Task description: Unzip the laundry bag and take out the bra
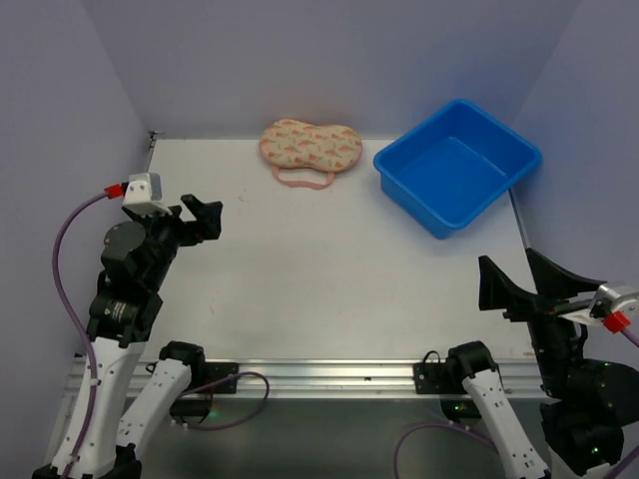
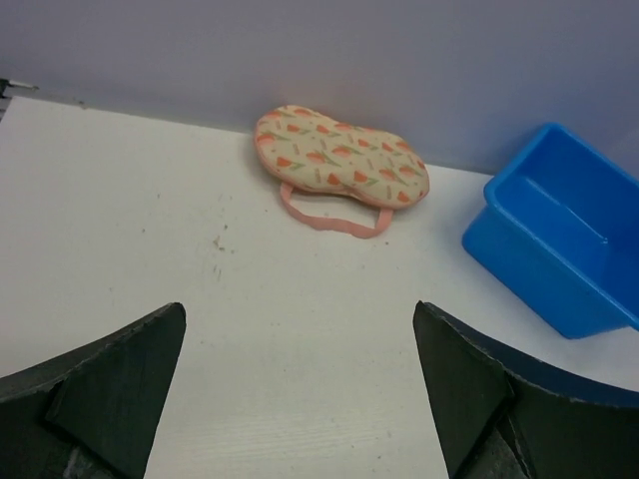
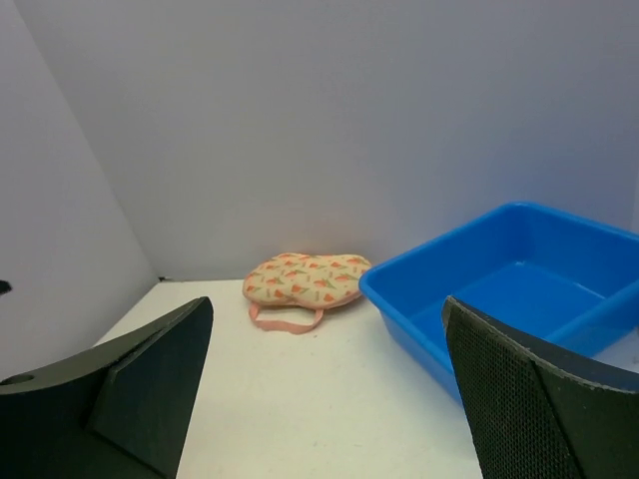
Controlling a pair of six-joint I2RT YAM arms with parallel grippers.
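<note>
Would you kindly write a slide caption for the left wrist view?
Open left gripper faces the closed laundry bag across the table, blue tub beside it.

Bright, even lighting; soft shadows, sharp focus.

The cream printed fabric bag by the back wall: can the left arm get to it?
Probably yes: nothing lies between the open left hand and the cream fabric laundry bag; the blue plastic tub sits aside.
</note>
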